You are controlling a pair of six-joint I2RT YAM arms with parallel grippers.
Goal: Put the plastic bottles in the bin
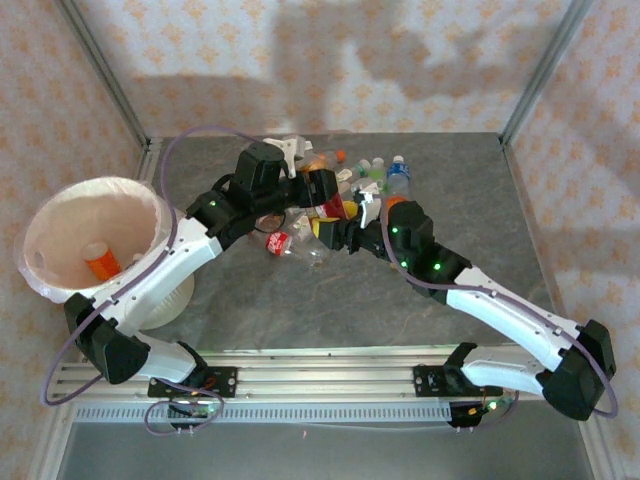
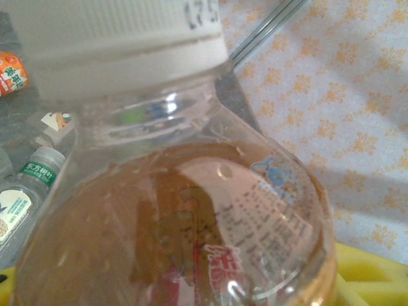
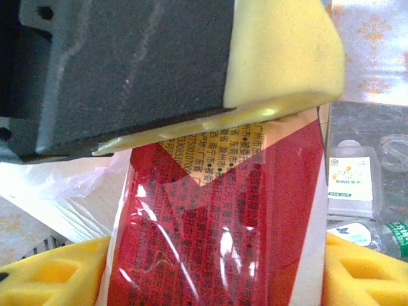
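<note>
Top external view: the bottles (image 1: pixel 350 180) lie in a loose heap at the far middle of the table (image 1: pixel 470 260). One orange-label bottle (image 1: pixel 102 262) is already inside the bin (image 1: pixel 60 200), which stands at the table's left edge, well apart from the heap. Both arms reach out above the heap, and the left gripper (image 1: pixel 325 195) and right gripper (image 1: pixel 345 232) meet there, just beside each other. In the right wrist view a red-label bottle (image 3: pixel 223 223) sits between the yellow pads (image 3: pixel 51 274), and the right jaws are opening around it. Another black finger (image 3: pixel 127 70) with a yellow pad lies across its upper part. A white-label bottle (image 3: pixel 354 178) lies to the right. In the left wrist view a white-capped bottle (image 2: pixel 191 210) stands very close, with yellow foam (image 2: pixel 376 274) at its lower right. The left jaws most likely pinch it.
</note>
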